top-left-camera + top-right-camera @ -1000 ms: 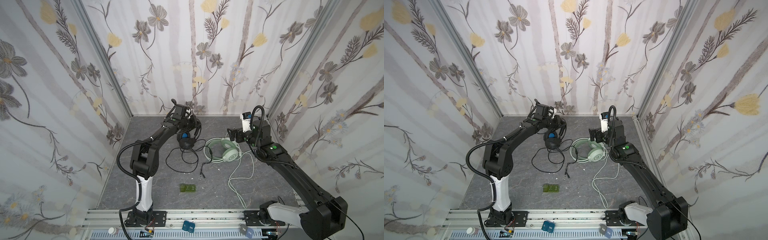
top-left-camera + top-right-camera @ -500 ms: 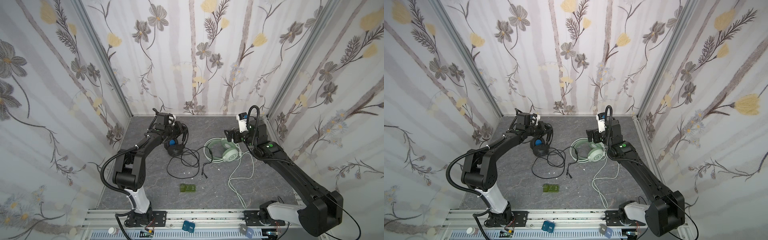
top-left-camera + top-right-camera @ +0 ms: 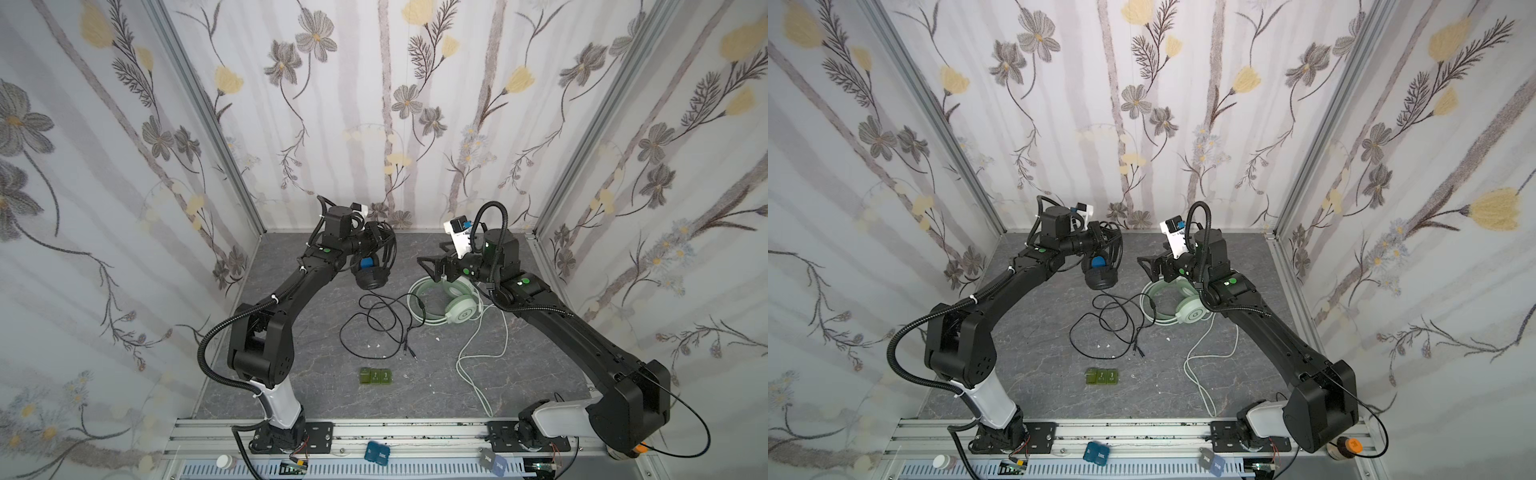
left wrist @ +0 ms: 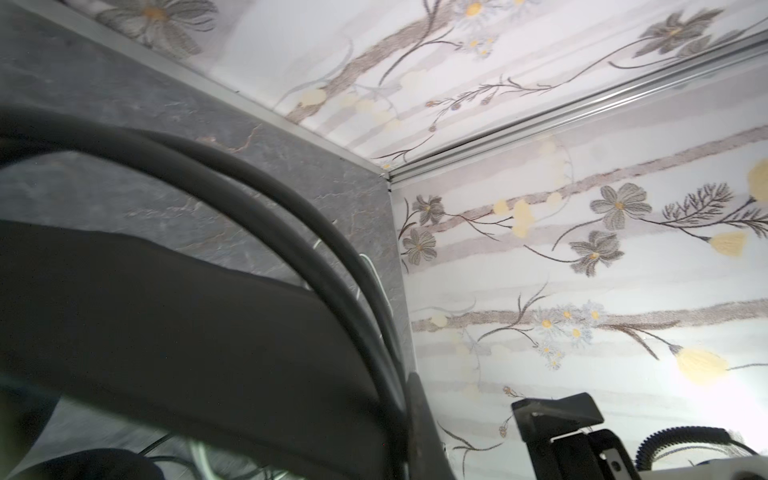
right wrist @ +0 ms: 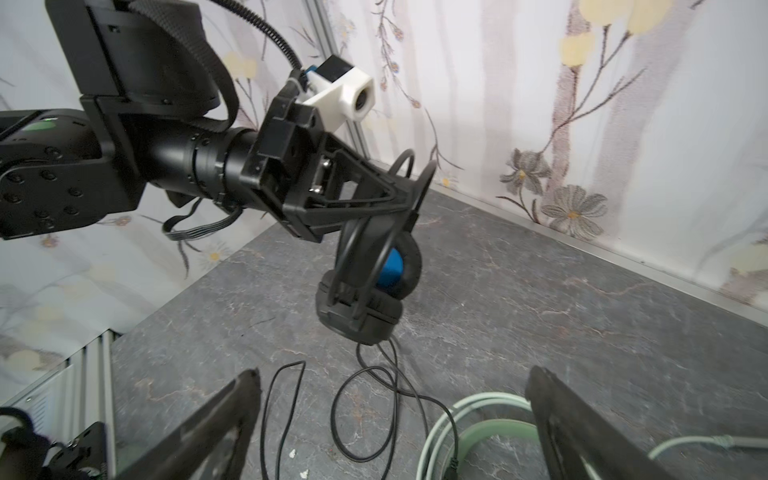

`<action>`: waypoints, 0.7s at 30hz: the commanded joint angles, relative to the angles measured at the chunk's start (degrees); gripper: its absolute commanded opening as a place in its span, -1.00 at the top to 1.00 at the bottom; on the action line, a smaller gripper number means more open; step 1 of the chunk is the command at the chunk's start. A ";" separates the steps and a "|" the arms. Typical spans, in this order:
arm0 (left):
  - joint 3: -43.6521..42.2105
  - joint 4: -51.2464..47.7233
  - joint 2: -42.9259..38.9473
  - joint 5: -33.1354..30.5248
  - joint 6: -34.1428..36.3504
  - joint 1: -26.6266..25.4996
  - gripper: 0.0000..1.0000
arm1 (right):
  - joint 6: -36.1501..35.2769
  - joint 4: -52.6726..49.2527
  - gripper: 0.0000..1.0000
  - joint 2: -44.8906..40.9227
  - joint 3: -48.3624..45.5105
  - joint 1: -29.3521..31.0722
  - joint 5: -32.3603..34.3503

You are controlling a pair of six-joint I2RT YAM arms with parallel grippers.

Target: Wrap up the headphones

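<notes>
Left claw [image 5: 401, 189] is clamped on the band of the black headset [image 5: 361, 303]. The headset hangs clear of the surface [image 3: 316, 357] near the back wall, earcups down.

Half a second back this arm was swung out to its own side. It is now in toward centre again, where it was a second ago. I judge that to be one sweep of a winding stroke.

Some turns of the black cable [image 3: 374, 328] seem to lie over the band at the claw; the rest is a loose tangle on the surface below.

Right claw [image 3: 428, 266] has its jaws wide apart and empty, hovering well above the mint headset [image 3: 459, 309]. That one lies flat, its pale cable [image 3: 478, 361] trailing loose.

Wrapping has begun on black; mint is not started.
</notes>
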 commanded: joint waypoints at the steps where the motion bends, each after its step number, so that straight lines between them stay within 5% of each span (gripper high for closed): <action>1: 2.23 10.68 2.42 -2.53 -8.16 -2.08 1.00 | 1.66 8.84 -0.99 -0.85 -2.66 0.08 -5.81; 21: 17.01 16.00 11.21 17.65 -11.10 -7.77 1.00 | -0.58 14.21 -0.86 -11.44 -16.12 -7.42 -13.05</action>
